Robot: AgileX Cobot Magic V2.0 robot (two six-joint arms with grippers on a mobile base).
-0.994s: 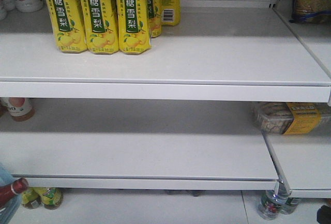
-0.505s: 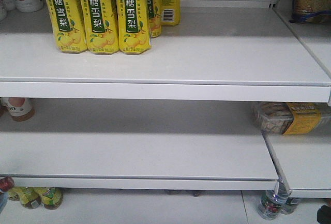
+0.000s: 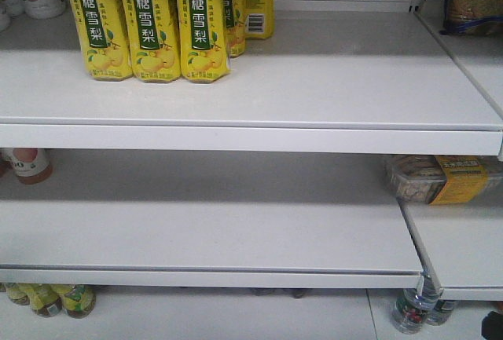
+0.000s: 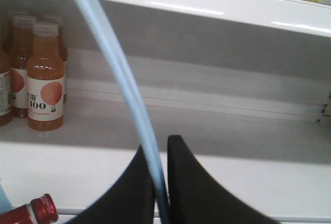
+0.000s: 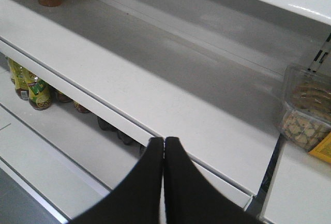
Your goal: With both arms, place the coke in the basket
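In the left wrist view my left gripper (image 4: pixel 159 146) is shut on the thin light blue loop handle (image 4: pixel 119 63) of the basket, which arcs up to the top left. The body of the basket is out of view except a sliver at the bottom left edge. The coke (image 4: pixel 36 212) shows only its red cap and neck at the bottom left corner, lying tilted below the gripper. My right gripper (image 5: pixel 164 140) is shut and empty, in front of the middle shelf's edge (image 5: pixel 129 120). Neither gripper, coke nor basket shows in the front view.
Yellow pear-drink bottles (image 3: pixel 145 22) stand on the upper shelf. Peach juice bottles (image 4: pixel 45 84) stand at the left of the middle shelf. A clear snack box (image 3: pixel 440 177) sits at the right. Green bottles (image 3: pixel 47 299) stand on the lower shelf.
In the front view the coke's red cap and the blue basket corner at the bottom left have sunk down and left out of the frame. The shelves are unchanged.
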